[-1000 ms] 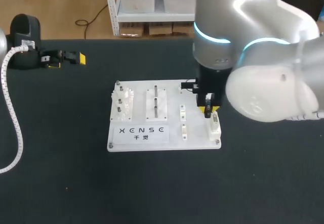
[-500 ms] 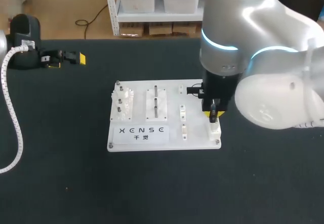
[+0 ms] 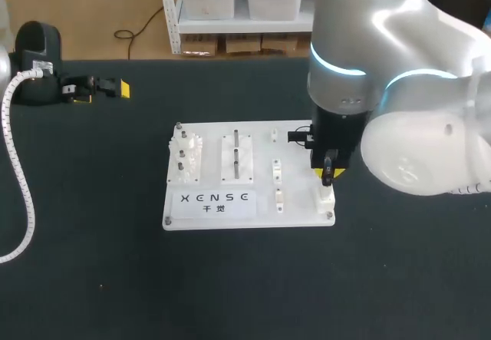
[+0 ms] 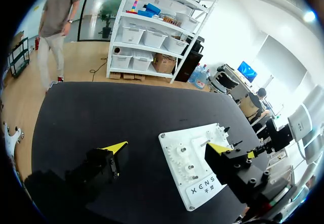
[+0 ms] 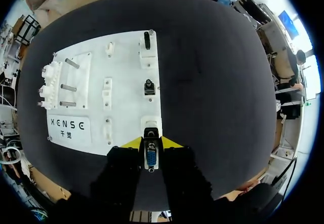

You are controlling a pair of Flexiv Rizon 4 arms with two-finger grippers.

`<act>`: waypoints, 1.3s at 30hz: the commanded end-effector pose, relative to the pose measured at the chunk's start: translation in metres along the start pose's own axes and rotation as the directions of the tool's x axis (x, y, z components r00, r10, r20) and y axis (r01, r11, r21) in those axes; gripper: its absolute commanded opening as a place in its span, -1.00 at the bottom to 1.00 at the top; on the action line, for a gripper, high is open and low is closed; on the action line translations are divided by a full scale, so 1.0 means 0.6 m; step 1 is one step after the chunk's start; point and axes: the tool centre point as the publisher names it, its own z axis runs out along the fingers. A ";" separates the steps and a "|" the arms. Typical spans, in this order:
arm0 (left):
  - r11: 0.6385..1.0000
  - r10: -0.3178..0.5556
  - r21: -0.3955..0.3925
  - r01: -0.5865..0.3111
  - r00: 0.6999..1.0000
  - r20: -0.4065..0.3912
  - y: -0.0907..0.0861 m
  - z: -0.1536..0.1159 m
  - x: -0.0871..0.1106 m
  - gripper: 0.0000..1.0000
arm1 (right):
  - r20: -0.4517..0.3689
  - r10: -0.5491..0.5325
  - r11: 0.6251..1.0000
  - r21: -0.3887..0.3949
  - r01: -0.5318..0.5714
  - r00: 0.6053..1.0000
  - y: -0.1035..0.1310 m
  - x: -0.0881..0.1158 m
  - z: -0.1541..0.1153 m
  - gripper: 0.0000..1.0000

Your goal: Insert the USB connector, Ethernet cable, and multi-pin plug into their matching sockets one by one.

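Note:
A white board lies mid-table with sockets down its right column. My right gripper hangs just above the nearest socket. In the right wrist view this gripper is shut on the multi-pin plug, whose blue face shows between the yellow tips. The empty white socket lies directly ahead of it. Further along sit a socket with a black plug and another dark connector. My left gripper rests at the far left of the table, open with nothing between its fingers.
The board's left part carries clear gears and a block with upright pins. Three small white fixtures stand in its middle column. A white coiled cable runs down the left side of the black table.
My right arm has shifted to the right and a little toward the board's front edge, carrying the plug to a spot over the nearest socket. The left arm has stayed put.

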 end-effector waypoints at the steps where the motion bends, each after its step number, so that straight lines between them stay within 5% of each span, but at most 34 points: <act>1: 1.000 0.000 0.000 0.000 1.000 0.000 0.000 0.000 0.000 1.00 | 0.004 0.001 1.000 -0.002 -0.001 1.000 -0.003 0.005 -0.001 -1.00; 39: 1.000 0.000 0.000 0.000 1.000 0.000 0.000 0.000 0.000 1.00 | -0.016 0.016 1.000 0.015 -0.016 1.000 -0.011 0.003 0.020 -1.00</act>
